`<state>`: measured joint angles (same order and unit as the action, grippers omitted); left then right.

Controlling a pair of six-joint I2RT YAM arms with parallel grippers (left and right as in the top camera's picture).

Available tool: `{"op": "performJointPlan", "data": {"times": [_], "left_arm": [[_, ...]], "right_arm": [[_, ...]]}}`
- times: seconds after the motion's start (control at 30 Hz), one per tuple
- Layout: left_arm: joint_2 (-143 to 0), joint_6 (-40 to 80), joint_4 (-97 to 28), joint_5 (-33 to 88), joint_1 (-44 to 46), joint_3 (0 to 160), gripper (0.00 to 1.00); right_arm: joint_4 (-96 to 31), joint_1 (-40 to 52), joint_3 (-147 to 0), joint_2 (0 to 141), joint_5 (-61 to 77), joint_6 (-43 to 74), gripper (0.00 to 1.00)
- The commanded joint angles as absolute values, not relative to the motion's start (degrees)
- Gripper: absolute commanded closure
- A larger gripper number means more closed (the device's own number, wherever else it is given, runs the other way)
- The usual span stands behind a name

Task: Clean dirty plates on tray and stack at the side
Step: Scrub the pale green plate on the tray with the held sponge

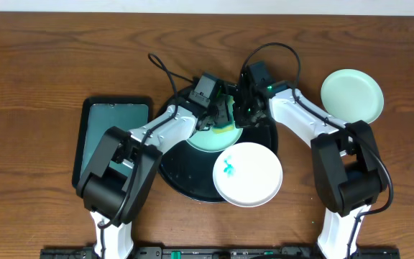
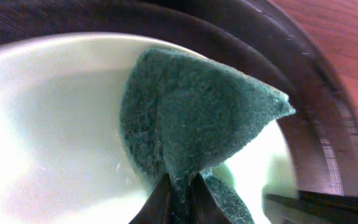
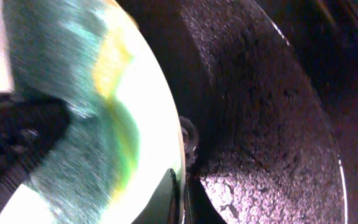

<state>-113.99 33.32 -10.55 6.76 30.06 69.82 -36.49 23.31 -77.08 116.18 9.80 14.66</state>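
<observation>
While my left gripper (image 2: 179, 200) clamps the sponge (image 2: 194, 124), my right gripper (image 3: 183, 199) pinches the mint-green plate (image 2: 55, 124) rim.
Plate lies directly under the sponge, toward the tray's (image 1: 185, 180) far-edge side.

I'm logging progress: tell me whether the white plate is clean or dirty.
Dirty. In the overhead view the white plate carries a teal smear left of its centre.

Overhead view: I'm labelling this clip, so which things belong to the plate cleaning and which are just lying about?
In the job: round black tray; green plate on it; sponge in the left gripper; right gripper at that plate's rim; white smeared plate; green plate set aside.
Lying about: rectangular tray; cables.
</observation>
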Motion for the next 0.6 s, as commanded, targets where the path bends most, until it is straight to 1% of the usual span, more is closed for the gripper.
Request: {"op": "performJointPlan", "data": {"times": [0.0,0.13,0.4,0.47,0.57], "left_arm": [[-116.38,26.20,-15.40,-20.60,26.26,68.93,0.93],[-116.38,23.68,-20.95,-27.44,25.74,68.93,0.93],[-116.38,23.77,-32.42,-26.76,24.97,69.08,0.93],[-116.38,22.22,-35.70,-21.45,25.04,69.14,0.93],[-116.38,19.75,-38.22,-7.97,25.04,69.25,0.93]], "right_arm": [[-38.57,24.86,-76.05,116.62,10.96,14.55,0.99],[-38.54,24.86,-76.05,116.62,10.94,14.55,0.99],[-38.02,24.86,-76.05,116.62,10.76,14.57,0.99],[-38.04,24.86,-76.05,116.62,10.74,14.55,0.99],[-38.00,24.84,-76.05,116.62,10.46,14.52,0.99]]}}
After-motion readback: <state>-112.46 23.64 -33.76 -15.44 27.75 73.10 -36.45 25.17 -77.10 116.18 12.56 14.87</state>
